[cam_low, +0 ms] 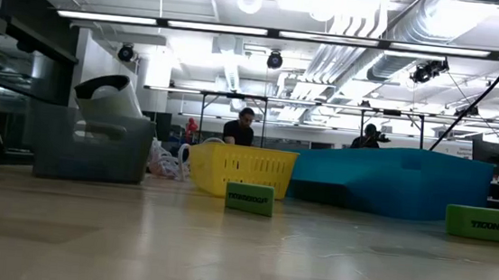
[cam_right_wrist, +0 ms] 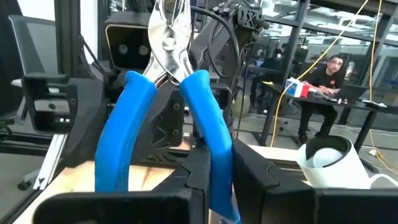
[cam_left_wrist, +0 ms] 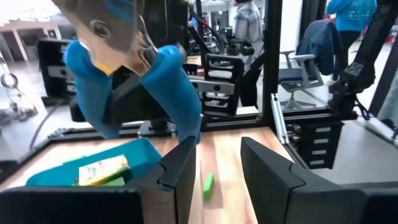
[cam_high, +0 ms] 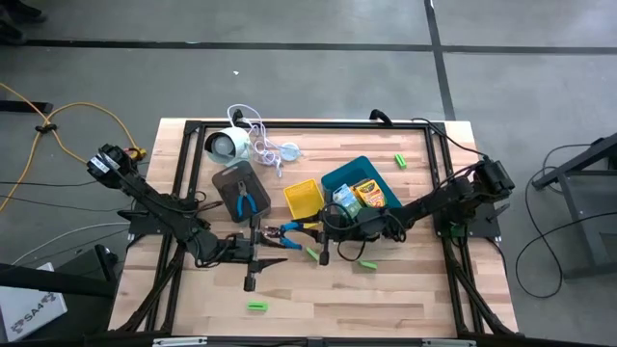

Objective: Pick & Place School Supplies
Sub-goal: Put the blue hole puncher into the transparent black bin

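A blue-handled pair of pliers point(cam_high: 289, 231) hangs in the air between my two grippers, over the table's middle. My right gripper point(cam_high: 323, 236) point(cam_right_wrist: 217, 165) is shut on it. My left gripper point(cam_high: 253, 246) point(cam_left_wrist: 217, 165) is open and faces it from the left. The pliers' metal head point(cam_left_wrist: 106, 31) is close above its fingers, and I cannot tell whether they touch. A second pair of pliers point(cam_high: 246, 200) lies in the grey tray point(cam_high: 231, 178). Printed boxes point(cam_high: 362, 196) lie in the blue tray point(cam_high: 333, 178). Green blocks point(cam_high: 255, 306) point(cam_high: 366, 262) point(cam_high: 400, 159) lie loose on the table. My right gripper pinches one blue handle point(cam_right_wrist: 210, 134) of the pliers between its two fingers, near that handle's free end. The fingers come roughly level from the table's right. The pliers are lifted clear and stand up from the hold, with the other handle point(cam_right_wrist: 121, 143) free and the metal head point(cam_right_wrist: 169, 34) toward the left arm.
A yellow tray point(cam_high: 302, 198) stands between the grey and blue trays. A white round device with its cord point(cam_high: 231, 145) sits at the far edge. A green block point(cam_high: 310, 253) lies under the grippers. People sit in the room behind point(cam_right_wrist: 329, 71).
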Robot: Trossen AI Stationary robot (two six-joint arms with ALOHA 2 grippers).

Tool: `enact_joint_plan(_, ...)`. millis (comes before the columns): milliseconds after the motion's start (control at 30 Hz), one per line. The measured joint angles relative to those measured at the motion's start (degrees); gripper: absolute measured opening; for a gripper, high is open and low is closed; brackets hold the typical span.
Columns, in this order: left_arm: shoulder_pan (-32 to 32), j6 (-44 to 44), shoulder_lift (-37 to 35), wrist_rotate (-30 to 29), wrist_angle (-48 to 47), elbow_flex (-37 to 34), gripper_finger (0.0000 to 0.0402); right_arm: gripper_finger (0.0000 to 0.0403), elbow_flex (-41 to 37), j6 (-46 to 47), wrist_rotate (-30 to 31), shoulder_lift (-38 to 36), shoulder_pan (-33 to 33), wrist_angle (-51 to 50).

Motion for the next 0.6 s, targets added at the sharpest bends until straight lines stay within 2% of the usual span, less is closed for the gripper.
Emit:
enact_joint_plan(433, 3.3, 5.9, 0.0, 0.1, 3.2, 0.0, 0.0124, 0.0035, 0.0, -0.5, 0.0, 0.0, 0.0, 2.4)
enact_joint_plan(600, 3.6, 8.5, 0.0, 3.0, 6.7, 0.0, 0.0124, 0.0035, 0.0, -0.9, 0.1, 0.0, 0.0, 2.4)
